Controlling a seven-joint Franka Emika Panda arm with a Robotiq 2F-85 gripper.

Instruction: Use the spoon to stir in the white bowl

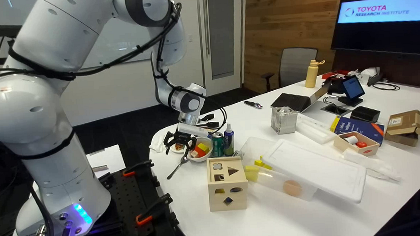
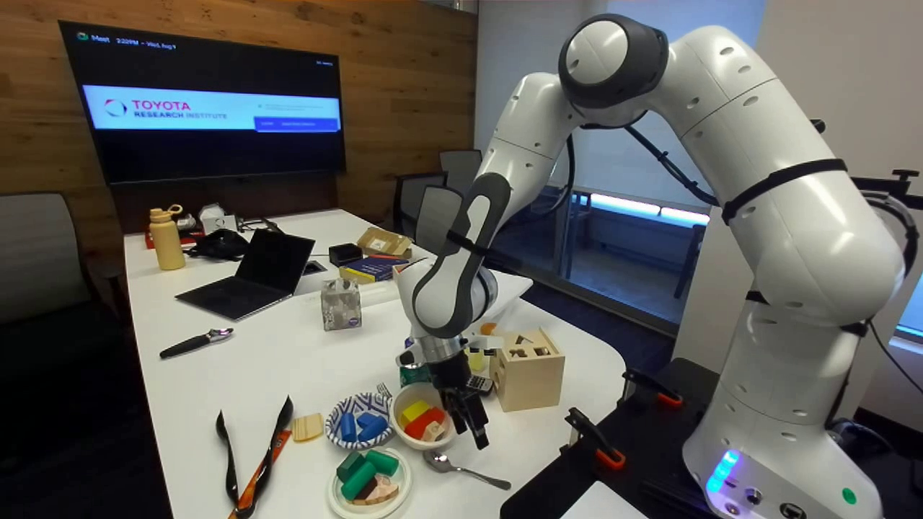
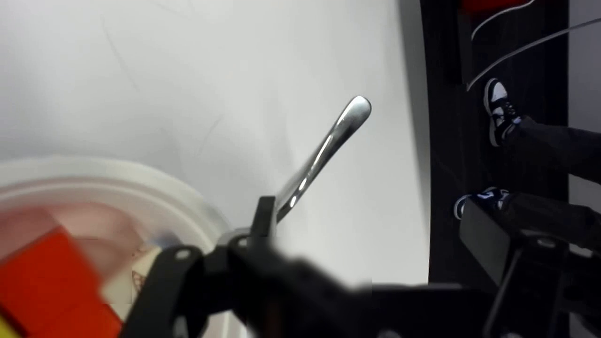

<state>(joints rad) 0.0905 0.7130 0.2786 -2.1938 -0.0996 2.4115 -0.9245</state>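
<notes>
The wrist view has the spoon (image 3: 325,152) near its middle, lying on the desk (image 3: 188,70) with the thin handle pointing to the upper right. That is away from the white bowl (image 3: 117,172) at the lower left, so the handle is easy to reach. The tool (image 3: 375,223) sits along the bottom. Its two sides stand wide apart with nothing held between them, I think so they can go around the handle. But the handle shows close to the side nearer the middle of the frame, so the tool could bump the spoon if it goes straight down. A thin spoon is hard to pinch, so the tool likely has to get very low. In both exterior views the spoon's round end lies just beside the bowl; I can't tell if they touch. The bowl holds a red block (image 3: 42,277) and, in an exterior view, a yellow block (image 2: 414,411). They look like the things to stir, and the bowl's wall should stop them tumbling out. The spoon must be picked up before any stirring.
</notes>
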